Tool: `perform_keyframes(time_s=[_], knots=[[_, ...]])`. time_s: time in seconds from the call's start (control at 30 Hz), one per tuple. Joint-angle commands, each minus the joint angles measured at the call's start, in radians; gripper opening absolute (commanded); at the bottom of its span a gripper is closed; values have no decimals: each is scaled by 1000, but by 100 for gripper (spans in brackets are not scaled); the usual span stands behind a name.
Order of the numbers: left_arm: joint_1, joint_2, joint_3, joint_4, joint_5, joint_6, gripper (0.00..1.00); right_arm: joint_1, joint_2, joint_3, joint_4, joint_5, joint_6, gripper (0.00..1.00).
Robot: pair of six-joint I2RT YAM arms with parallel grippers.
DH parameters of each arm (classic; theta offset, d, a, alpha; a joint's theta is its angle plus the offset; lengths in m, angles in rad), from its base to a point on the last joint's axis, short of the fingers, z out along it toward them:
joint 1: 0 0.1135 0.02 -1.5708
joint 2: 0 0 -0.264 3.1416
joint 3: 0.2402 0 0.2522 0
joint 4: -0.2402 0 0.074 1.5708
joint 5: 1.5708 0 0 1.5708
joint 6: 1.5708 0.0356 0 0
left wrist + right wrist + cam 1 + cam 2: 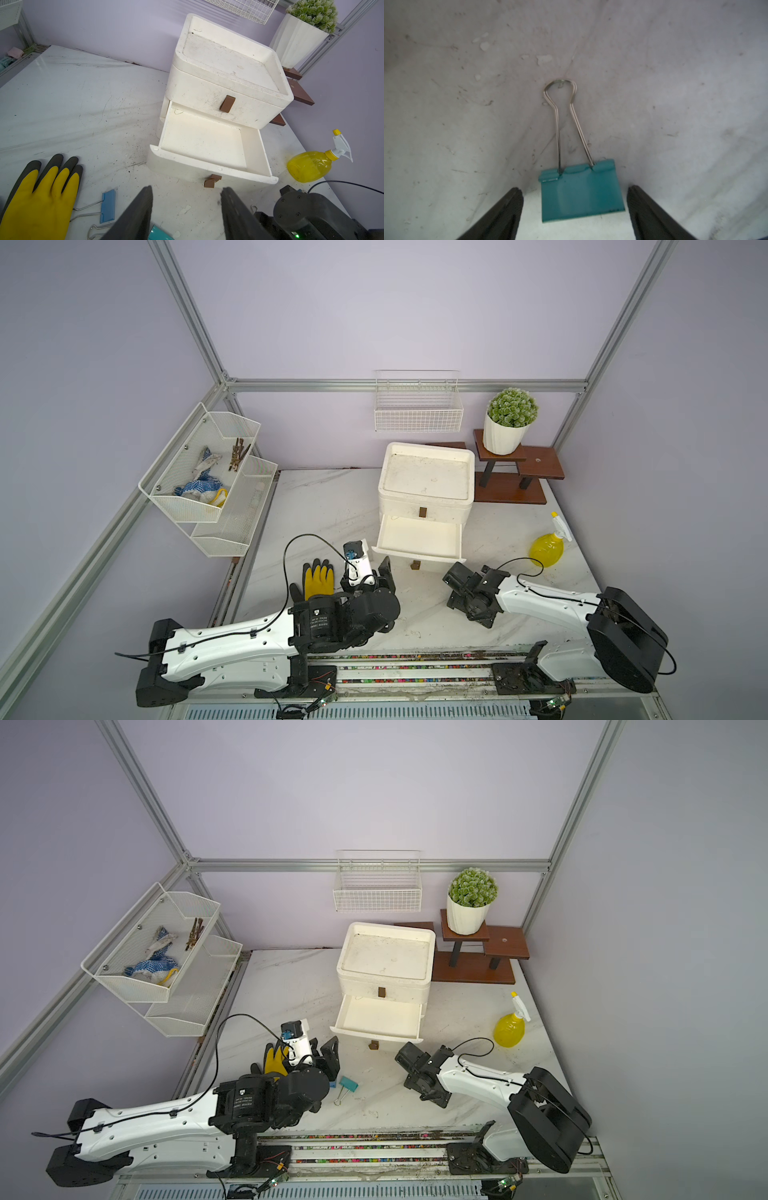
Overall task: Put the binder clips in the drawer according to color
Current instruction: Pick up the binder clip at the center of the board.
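Worktop [467, 104]: scuffed marble.
Right fingers [500, 216]: spread, straddling teal clip [581, 193], not touching.
Left fingers [135, 216]: parted, facing open drawer [187, 162].

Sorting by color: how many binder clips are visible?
3: blue clip beside the glove; teal clip by the left gripper; second teal clip between the right gripper's open jaws. More may be hidden.

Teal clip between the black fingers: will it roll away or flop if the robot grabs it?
Probably not: the teal clip lies flat on a broad face, so rolling seems unlikely. Its body looks stiff; the wire handle may swing.
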Motion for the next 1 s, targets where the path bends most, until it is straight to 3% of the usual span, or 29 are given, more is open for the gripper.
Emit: perform_keyframes(time_s=[0.0, 0.27, 0.33, 0.43, 0.63, 0.7, 0.87, 0.97], knots=[[-3, -1, 14, 25, -12, 15, 57, -6, -3, -17, 4, 31, -98, 83], [-5, 3, 24, 30, -11, 22, 57, -5, 13, -24, 21, 34, -158, 71], [-4, 3, 23, 30, -12, 22, 57, -4, 7, -33, 29, 31, -164, 61], [-3, 6, 22, 33, -11, 22, 57, -6, -3, -36, 31, 38, -168, 57], [-3, 9, 25, 26, -11, 39, 57, -6, -44, -25, -21, 72, -136, 33], [0, 0, 31, -23, -27, 18, 60, -5, -82, -16, -51, 99, -126, 30], [94, -107, 14, -198, 53, -19, 65, -7, -215, 125, -225, 229, -147, 27], [225, -200, -28, -255, 185, 3, 68, 0, -275, 254, -275, 260, -214, 25]])
